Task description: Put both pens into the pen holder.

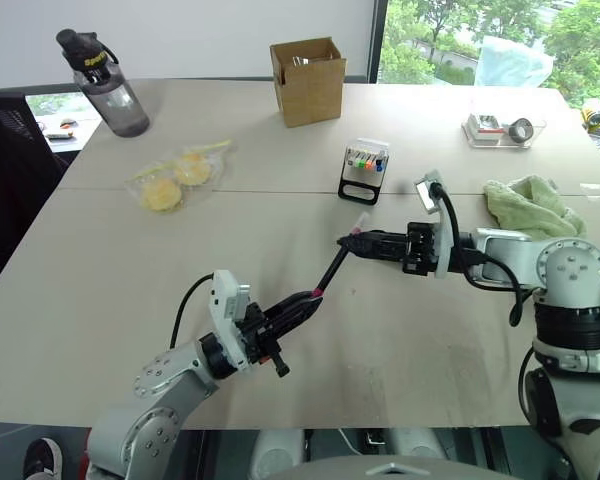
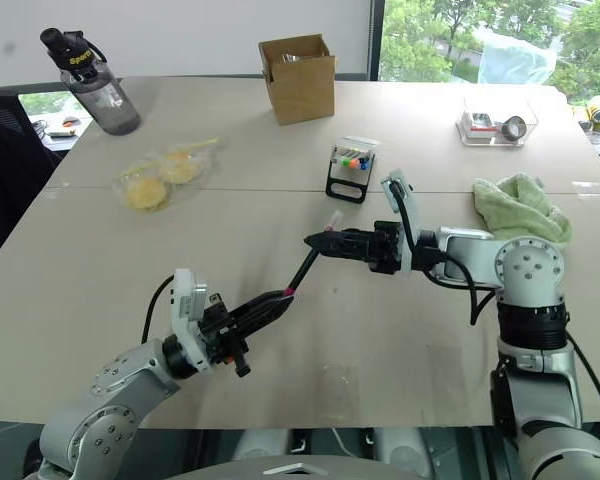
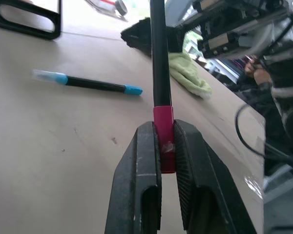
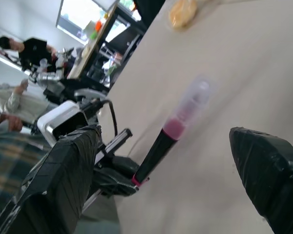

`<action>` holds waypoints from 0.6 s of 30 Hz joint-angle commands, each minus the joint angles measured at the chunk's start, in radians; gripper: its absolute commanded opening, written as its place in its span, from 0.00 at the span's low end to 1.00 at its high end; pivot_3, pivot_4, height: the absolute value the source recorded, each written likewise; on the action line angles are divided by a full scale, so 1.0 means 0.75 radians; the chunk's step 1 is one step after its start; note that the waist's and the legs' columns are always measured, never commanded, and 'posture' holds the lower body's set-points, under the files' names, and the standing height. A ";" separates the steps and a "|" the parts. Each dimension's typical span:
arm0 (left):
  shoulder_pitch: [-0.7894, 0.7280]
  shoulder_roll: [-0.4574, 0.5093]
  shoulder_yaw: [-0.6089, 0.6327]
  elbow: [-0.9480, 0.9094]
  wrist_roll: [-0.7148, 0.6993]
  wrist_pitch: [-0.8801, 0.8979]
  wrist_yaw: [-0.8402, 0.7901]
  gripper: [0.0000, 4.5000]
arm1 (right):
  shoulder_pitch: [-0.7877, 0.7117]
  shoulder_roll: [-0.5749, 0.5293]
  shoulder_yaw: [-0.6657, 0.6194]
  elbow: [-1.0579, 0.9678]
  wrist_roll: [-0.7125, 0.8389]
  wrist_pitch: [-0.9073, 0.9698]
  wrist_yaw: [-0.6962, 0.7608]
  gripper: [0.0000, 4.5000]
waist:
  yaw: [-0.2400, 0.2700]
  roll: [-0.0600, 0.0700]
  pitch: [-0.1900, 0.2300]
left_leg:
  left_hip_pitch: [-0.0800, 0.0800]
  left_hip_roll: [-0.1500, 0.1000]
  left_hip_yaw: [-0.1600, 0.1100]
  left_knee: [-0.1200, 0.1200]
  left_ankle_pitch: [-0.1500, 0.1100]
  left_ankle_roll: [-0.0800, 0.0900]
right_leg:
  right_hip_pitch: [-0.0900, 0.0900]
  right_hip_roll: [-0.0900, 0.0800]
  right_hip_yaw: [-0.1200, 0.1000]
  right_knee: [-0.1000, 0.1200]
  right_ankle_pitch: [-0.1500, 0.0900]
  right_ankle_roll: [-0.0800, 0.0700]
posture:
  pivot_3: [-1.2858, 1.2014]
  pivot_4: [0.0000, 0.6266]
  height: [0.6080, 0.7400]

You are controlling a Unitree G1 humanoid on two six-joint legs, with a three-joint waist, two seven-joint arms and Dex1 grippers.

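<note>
A water bottle and a bag of yellow pastries sit at the table's far left, while nearer the front edge the left gripper is clamped on the lower pink end of the pink-ended pen, whose long axis rises slantwise up and to the right toward the right gripper; that claw stands wide apart, one finger on each side of the pen's upper pink tip and not yet pinching it, so a hand-over looks to be the step in hand. The blue-ended pen lies flat on the tabletop beyond. Farther back and just right of centre stands the pen holder, nearer the right arm, with a green cloth at far right
</note>
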 commanded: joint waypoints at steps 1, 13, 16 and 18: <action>0.008 0.032 0.003 -0.034 -0.038 -0.035 -0.037 0.00 | -0.067 -0.016 0.005 0.013 0.029 0.027 0.049 0.89 | -0.001 0.000 0.000 | 0.001 0.000 0.000 0.000 0.000 0.000 | 0.000 0.001 0.000 0.000 0.000 0.000 | 0.52 0.24 0.97; 0.038 0.051 -0.018 -0.038 -0.030 -0.045 0.024 0.00 | -0.102 0.021 0.011 0.025 -0.008 0.012 0.051 0.03 | -0.001 0.000 0.000 | 0.001 0.001 0.001 0.000 0.000 0.000 | 0.000 0.001 0.002 0.000 0.000 0.000 | 0.52 0.24 0.97; 0.056 0.050 0.010 -0.054 -0.040 -0.057 0.047 0.29 | -0.132 0.044 0.000 -0.007 -0.006 -0.024 0.038 0.03 | -0.003 0.001 0.000 | 0.001 0.001 0.001 0.000 0.000 0.000 | 0.000 0.001 0.002 0.001 0.000 0.000 | 0.52 0.24 0.97; 0.063 0.057 0.050 -0.069 0.000 -0.060 0.125 0.53 | -0.168 0.036 -0.015 -0.076 -0.048 -0.088 0.073 0.03 | -0.002 0.002 0.001 | 0.001 0.001 0.001 0.000 0.000 0.000 | 0.000 0.001 0.002 0.001 0.000 0.000 | 0.52 0.24 0.97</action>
